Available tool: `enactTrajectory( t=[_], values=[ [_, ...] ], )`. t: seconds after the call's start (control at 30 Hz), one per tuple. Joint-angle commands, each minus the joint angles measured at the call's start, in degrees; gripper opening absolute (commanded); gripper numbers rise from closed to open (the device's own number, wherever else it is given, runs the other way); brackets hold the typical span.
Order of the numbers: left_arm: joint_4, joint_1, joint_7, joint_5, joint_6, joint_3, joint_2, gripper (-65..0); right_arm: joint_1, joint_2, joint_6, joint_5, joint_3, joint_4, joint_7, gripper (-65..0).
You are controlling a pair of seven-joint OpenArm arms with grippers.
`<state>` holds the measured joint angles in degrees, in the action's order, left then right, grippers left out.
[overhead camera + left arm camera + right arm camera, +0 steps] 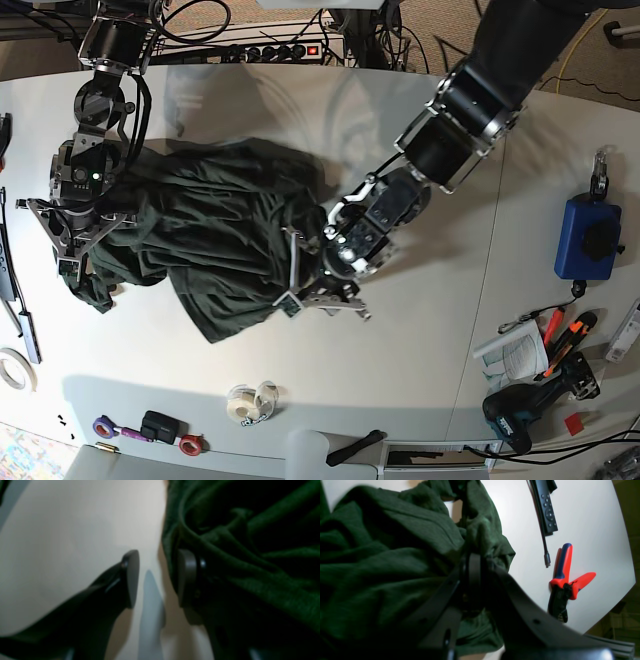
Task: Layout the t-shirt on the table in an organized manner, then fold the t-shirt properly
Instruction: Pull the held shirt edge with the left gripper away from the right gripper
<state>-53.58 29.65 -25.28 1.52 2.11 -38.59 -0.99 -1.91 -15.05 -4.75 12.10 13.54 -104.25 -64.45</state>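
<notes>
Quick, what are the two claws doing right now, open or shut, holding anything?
Left claw: open, holding nothing, one finger against the t-shirt.
Right claw: shut on the t-shirt.

The white table [420, 350] carries it all, a thin seam splitting it into two panels on the right. The dark green t-shirt [215, 235] lies bunched left of centre. Near the front edge sit tape rolls [250, 400]. On the right rest a blue device [582, 237] and a cordless drill [525, 405]; red-handled pliers [563, 580] lie beside a black remote [546, 507].
</notes>
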Motion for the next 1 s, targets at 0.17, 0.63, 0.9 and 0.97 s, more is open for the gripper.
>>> enactTrajectory(
  t=[0.17, 0.63, 0.9, 0.97],
  values=[
    [-5.7, -6.91, -9.11, -1.95, -2.34, -0.13, -7.87, -41.6, -0.96, -0.85, -0.37, 0.81, 0.28, -0.98, 1.51, -65.0],
    [-45.88, -15.67, -15.15, 6.91, -2.25, 0.68, -19.45, -41.6, -0.94, -0.83, -0.42, 0.81, 0.28, -0.98, 1.68, -65.0],
    [-38.53, -10.69, -11.23, 20.46, 3.87, 9.42, -13.79, -41.6, -0.94, -0.83, -0.42, 0.81, 0.28, -0.98, 1.68, -65.0],
    [-32.37, -8.24, -11.1, 24.44, 5.77, 11.87, -11.15, -41.6, -0.96, -0.85, -0.42, 0.81, 0.28, -0.98, 1.68, -65.0]
  ],
)
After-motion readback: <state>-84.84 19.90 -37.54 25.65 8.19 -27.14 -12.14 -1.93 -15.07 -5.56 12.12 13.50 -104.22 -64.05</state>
